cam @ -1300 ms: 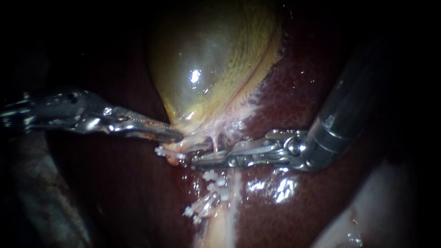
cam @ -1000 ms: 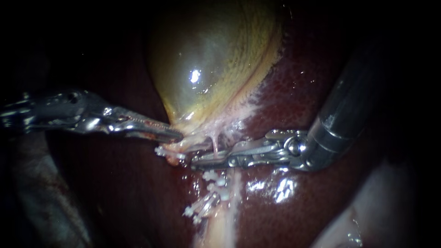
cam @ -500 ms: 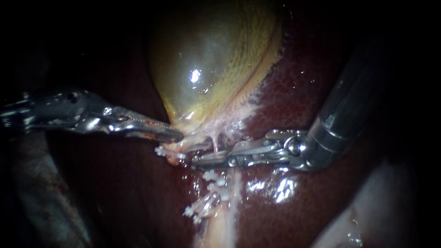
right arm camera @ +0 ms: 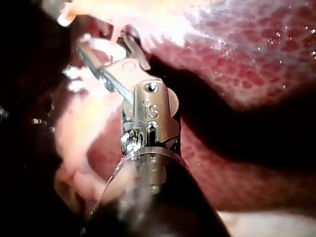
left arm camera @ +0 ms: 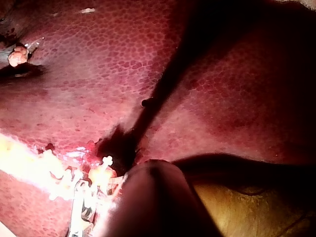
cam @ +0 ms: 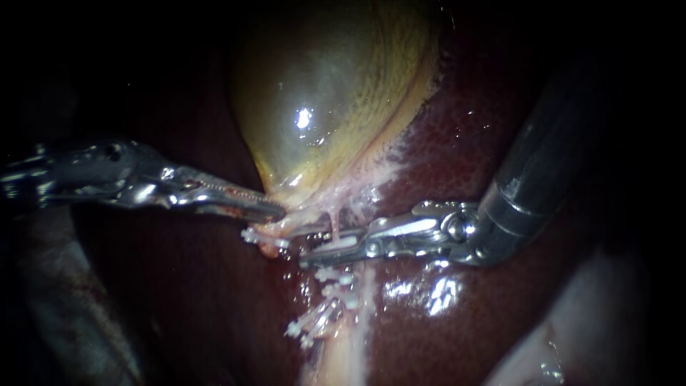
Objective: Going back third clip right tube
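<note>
White clip (cam: 336,245): this is the task's thing. It lies in the gap between the jaws of the right instrument, across a thin pink tube (cam: 334,223) just below the narrow end of the gallbladder (cam: 321,93). I cannot say for sure that this is the right tube.
Right instrument (cam: 314,250): it comes in from the upper right. Its end effector is spread only a little, and the clip seems to sit free in the gap, not squeezed. I judge the narrow opening is there to let the clip go before the instrument draws back.
Left instrument (cam: 275,212): its end effector is pressed together on the gallbladder, pinching the pale tissue at the neck. I judge it holds the neck aside so that the tube is stretched and stands clear of the liver (cam: 464,143).
Other clips (cam: 336,275): these are white too. They sit just under the right instrument's jaws, with more of them lower along the pale strand.
Containers: no tray or vessel shows. The only holding thing is the gallbladder, a yellow-green sac that looks full and tight. Its content is not visible.
Next move, as I judge: draw back straight, with the jaws clear of the clip, so that nothing is dragged off the tube.
</note>
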You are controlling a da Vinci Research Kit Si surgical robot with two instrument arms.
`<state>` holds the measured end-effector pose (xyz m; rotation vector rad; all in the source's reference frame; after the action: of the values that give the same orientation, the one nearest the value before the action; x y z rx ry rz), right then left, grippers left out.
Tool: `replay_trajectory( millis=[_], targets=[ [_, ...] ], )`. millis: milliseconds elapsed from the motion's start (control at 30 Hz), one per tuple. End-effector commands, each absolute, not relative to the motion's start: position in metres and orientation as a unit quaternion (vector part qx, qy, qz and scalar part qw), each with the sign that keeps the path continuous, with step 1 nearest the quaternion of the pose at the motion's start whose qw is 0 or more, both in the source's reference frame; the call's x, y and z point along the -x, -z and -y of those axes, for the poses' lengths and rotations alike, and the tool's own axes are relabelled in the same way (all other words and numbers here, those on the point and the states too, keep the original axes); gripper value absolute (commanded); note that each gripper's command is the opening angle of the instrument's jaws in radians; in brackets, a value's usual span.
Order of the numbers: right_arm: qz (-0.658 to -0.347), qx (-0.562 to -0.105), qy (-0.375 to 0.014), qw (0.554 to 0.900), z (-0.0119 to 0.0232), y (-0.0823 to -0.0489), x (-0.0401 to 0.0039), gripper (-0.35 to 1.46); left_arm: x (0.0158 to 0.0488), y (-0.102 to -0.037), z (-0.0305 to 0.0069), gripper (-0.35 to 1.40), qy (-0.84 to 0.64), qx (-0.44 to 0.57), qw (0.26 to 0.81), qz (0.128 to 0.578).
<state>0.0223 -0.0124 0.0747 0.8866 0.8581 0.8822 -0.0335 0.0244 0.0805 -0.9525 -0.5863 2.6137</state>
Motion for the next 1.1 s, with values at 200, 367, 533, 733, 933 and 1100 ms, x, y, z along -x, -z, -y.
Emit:
replay_trajectory(
  millis=[200,367,533,733,933,1100],
  targets=[
    [-0.391,-0.401,-0.394,0.729,0.0126,-0.0748,-0.0225,0.49,0.0335,-0.0805,-0.0244,-0.35,-0.909,0.331,0.149,0.204],
    [-0.393,-0.399,-0.389,0.731,0.0127,-0.0750,-0.0228,0.50,0.0335,-0.0805,-0.0244,-0.35,-0.909,0.331,0.149,0.204],
    [-0.398,-0.393,-0.378,0.738,0.0127,-0.0750,-0.0228,0.51,0.0335,-0.0805,-0.0244,-0.35,-0.909,0.331,0.149,0.204],
    [-0.406,-0.389,-0.362,0.743,0.0130,-0.0751,-0.0230,0.53,0.0335,-0.0805,-0.0244,-0.35,-0.909,0.331,0.149,0.204],
    [-0.415,-0.378,-0.339,0.755,0.0128,-0.0751,-0.0229,0.53,0.0335,-0.0805,-0.0244,-0.35,-0.909,0.331,0.149,0.204],
    [-0.421,-0.369,-0.323,0.763,0.0129,-0.0751,-0.0230,0.54,0.0335,-0.0805,-0.0244,-0.35,-0.909,0.331,0.151,0.205]
  ],
)
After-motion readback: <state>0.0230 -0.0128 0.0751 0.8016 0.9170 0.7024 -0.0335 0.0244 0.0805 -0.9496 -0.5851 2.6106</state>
